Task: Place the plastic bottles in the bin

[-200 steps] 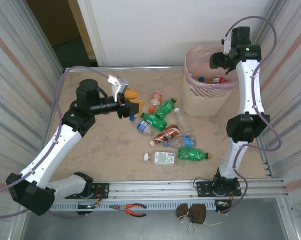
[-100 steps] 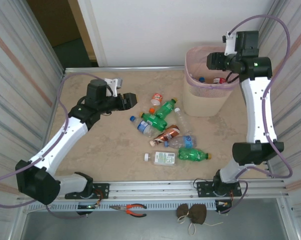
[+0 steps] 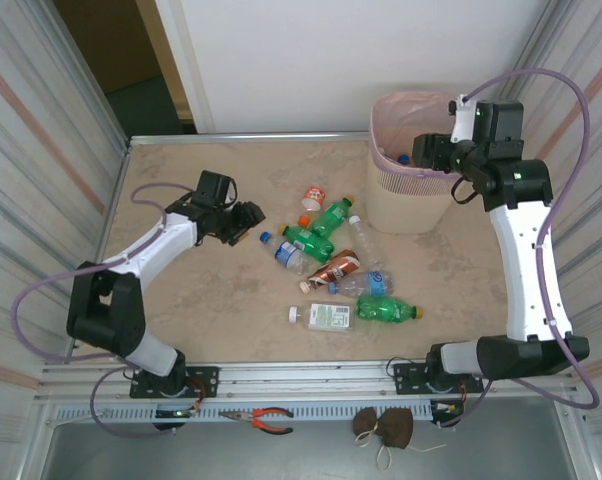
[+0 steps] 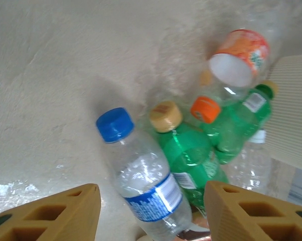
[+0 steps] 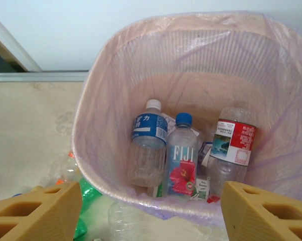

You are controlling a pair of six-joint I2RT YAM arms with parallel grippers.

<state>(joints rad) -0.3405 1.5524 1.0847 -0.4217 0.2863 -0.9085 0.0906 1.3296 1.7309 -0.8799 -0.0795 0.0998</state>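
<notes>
Left tool (image 4: 150, 213) lowered; right wrist reveals binned bottles (image 5: 181, 155).

Beige marbled tabletop (image 3: 211, 300), matte, evenly lit, shadows soft. Plain white wall (image 3: 331, 60) behind far edge. Doorway (image 3: 146, 100) at far left, dark beyond, brown wood beside it. Ribbed metallic left panel (image 3: 31, 170) and right panel (image 3: 586, 110) close in both sides, faint pinkish stripes. Aluminium rail (image 3: 311, 378) along near edge. Below it grey ledge (image 3: 111, 450) carrying red-handled pliers (image 3: 266, 418) and brown pouch (image 3: 386, 427) with pale cord
</notes>
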